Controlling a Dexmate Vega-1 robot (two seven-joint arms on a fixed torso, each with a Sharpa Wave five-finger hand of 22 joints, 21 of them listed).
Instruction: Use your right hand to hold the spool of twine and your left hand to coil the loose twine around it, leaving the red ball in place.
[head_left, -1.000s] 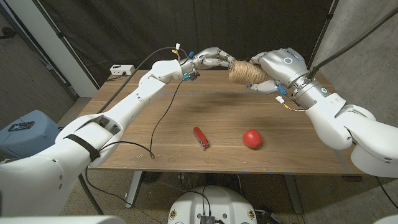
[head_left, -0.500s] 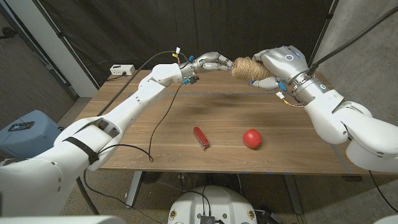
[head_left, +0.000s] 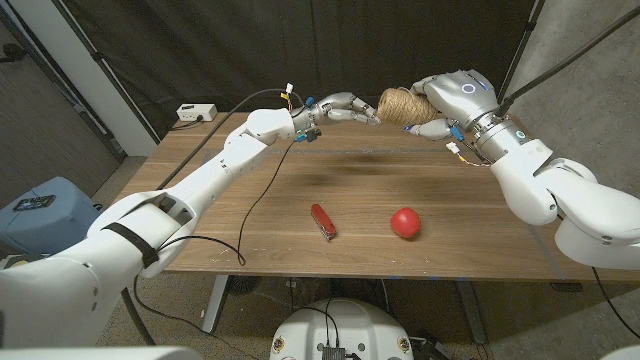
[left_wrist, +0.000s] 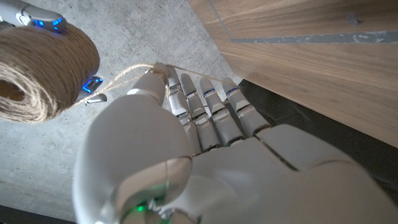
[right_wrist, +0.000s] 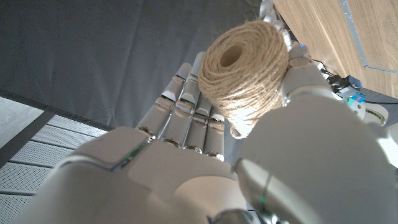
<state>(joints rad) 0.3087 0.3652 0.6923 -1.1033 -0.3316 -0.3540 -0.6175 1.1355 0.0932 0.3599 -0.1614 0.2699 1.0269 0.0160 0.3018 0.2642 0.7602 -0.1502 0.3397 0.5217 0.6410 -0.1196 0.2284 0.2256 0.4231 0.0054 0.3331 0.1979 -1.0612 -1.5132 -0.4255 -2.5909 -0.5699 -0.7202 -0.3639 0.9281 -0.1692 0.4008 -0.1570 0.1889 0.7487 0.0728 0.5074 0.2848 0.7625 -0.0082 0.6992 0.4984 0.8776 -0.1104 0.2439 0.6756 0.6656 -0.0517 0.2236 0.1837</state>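
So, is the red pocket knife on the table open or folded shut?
Folded shut, it seems: the red pocket knife lies on the table as one closed bar, no blade showing.

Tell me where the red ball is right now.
In the head view, the red ball sits on the table's near right part, right of the red pocket knife.

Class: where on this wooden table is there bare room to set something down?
Free: the wide stretch left of the red pocket knife, apart from a thin black cable, and the strip behind the red ball. Also free: the gap between knife and ball.
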